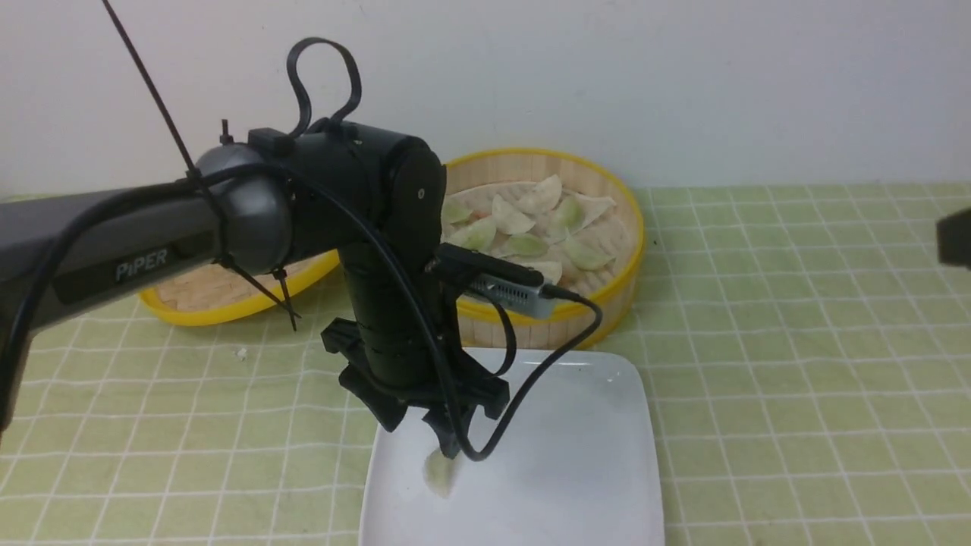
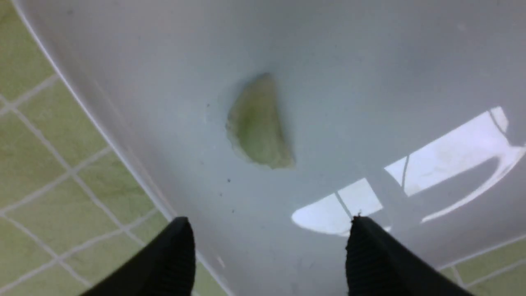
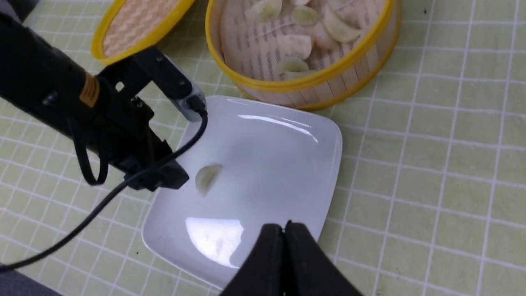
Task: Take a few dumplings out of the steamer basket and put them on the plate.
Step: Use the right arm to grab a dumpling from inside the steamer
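So the left gripper (image 1: 447,449) is hanging straight down over the plate (image 1: 584,455), and its jaws are standing open with nothing between them. The left wrist view is showing both black fingertips (image 2: 181,242) spread wide apart with one dumpling (image 2: 259,123) lying flat on the white glaze between and beyond them, not touching either one. In the front view that dumpling (image 1: 440,472) is sitting toward the plate's 9 o'clock side, right under the gripper tip, and it's looking pale green. The steamer basket (image 1: 628,258) is sitting at the plate's 12 o'clock, just beside its far edge; I can't tell whether they're actually touching. A bunch more dumplings (image 1: 531,227) are lying inside on the slatted floor, mostly crowded toward the basket's 3 o'clock half. The woven lid (image 1: 227,296) is resting at the basket's 9 o'clock, partly hidden behind the left arm. Everything is sitting on the bench, which is wearing a green checked cloth (image 1: 796,341). The right gripper (image 3: 284,230) is hovering off near the plate's 4 o'clock corner, jaws pressed fully together and carrying nothing; the front view is only catching a dark bit of that arm at the 3 o'clock edge.
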